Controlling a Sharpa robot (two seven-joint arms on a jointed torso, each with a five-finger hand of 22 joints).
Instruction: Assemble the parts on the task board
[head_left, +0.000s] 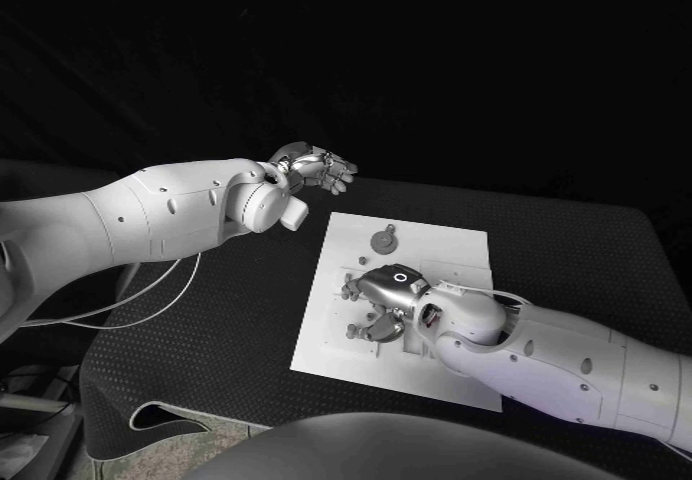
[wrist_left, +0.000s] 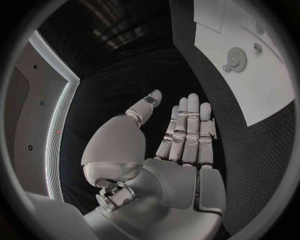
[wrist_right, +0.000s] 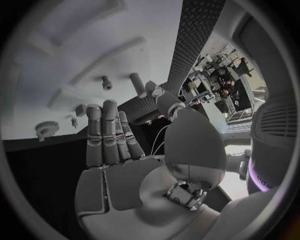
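I see a black textured table (head_left: 216, 340) under the left hand (head_left: 315, 168). Beyond that hand, the room is dark.

left arm: reaches in from the side, forearm raised
left robot hand (head_left: 315, 168): flat and empty, fingers (wrist_left: 187, 127) straight, side by side, thumb apart
right arm: stretches forward, wrist bent down
right robot hand (head_left: 382, 292): palm down, fingers (wrist_right: 106, 132) extended together, holding nothing

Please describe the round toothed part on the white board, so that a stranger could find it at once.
Find the white task board in the middle of the black table. Near its far edge, beyond the right hand, lies a gear. It alone is a flat toothed disc; its neighbours are small pegs.
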